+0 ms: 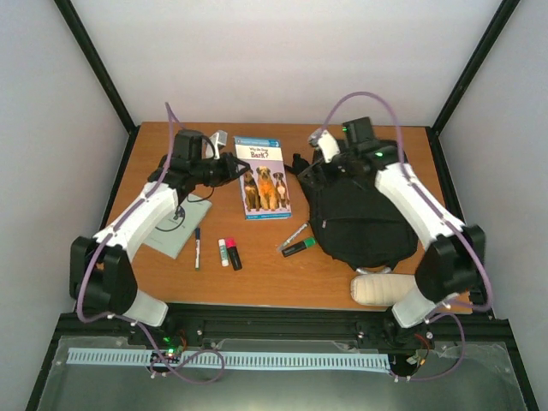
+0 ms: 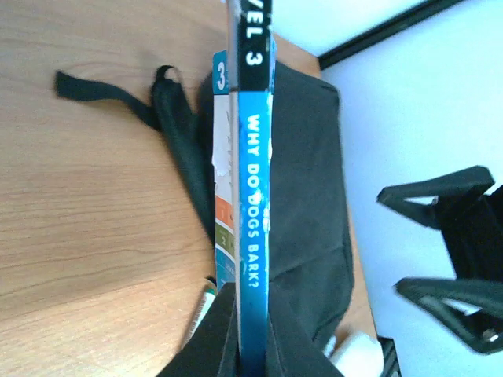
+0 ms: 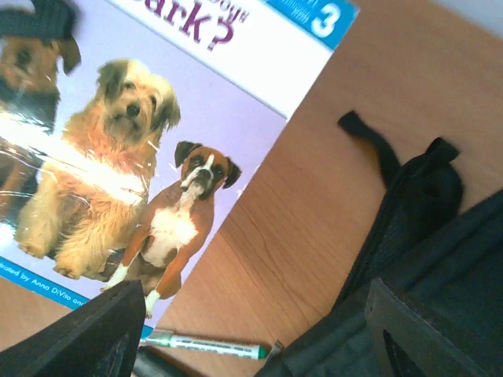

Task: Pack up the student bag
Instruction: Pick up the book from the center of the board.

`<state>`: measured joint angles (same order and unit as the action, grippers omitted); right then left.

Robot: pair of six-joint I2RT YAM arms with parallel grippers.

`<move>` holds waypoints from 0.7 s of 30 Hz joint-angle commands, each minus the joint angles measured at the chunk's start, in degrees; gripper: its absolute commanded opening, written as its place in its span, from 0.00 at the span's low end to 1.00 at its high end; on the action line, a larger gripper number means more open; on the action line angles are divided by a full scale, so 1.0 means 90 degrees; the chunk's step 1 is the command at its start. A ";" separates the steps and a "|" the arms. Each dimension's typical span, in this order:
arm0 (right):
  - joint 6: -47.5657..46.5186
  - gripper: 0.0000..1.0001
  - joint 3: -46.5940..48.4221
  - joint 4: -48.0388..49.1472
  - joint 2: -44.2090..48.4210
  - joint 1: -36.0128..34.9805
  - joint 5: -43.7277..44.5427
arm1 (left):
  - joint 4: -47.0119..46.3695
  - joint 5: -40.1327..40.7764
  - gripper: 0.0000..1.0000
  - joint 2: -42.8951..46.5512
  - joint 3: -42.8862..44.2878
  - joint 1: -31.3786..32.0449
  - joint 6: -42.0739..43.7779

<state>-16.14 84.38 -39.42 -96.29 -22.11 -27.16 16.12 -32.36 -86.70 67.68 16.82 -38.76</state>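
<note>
The student bag (image 1: pixel 355 214), a black backpack, lies flat at the right of the table, straps toward the far left. It also shows in the left wrist view (image 2: pixel 314 181) and the right wrist view (image 3: pixel 440 259). The dog book (image 1: pixel 261 180) sits left of the bag. My left gripper (image 1: pixel 229 168) is shut on the book's left edge, and the blue spine (image 2: pixel 253 157) runs between its fingers (image 2: pixel 216 334). My right gripper (image 1: pixel 323 163) is open and empty over the bag's far left corner, above bare table (image 3: pixel 255 314) between the book (image 3: pixel 141 141) and the bag.
A green marker (image 1: pixel 298 247) and a silver pen (image 1: pixel 293 235) lie at the bag's left edge. A cream rolled pouch (image 1: pixel 381 289) lies near the front. A glue stick, a black marker with a red cap, a black pen (image 1: pixel 196 247) and a pale notebook (image 1: pixel 178 227) lie at the left.
</note>
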 commanded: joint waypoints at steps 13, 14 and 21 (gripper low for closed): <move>0.0311 1.00 -0.1599 -0.0461 0.3272 0.2462 -0.2898 | -0.0975 -0.1989 0.01 0.1507 0.0261 0.0514 -0.0156; 0.0318 1.00 -0.1691 -0.0410 0.3366 0.2466 -0.3026 | -0.1101 -0.2024 0.01 0.1504 0.0276 0.0597 -0.0207; 0.0495 1.00 -0.1844 -0.0019 0.3233 0.2472 -0.4014 | -0.2383 -0.2160 0.01 0.1008 0.0479 0.1189 -0.0933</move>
<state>-13.67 69.08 -43.00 -65.78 -0.10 -55.55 5.76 -48.97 -75.35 68.23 25.19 -41.54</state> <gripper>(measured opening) 0.999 0.022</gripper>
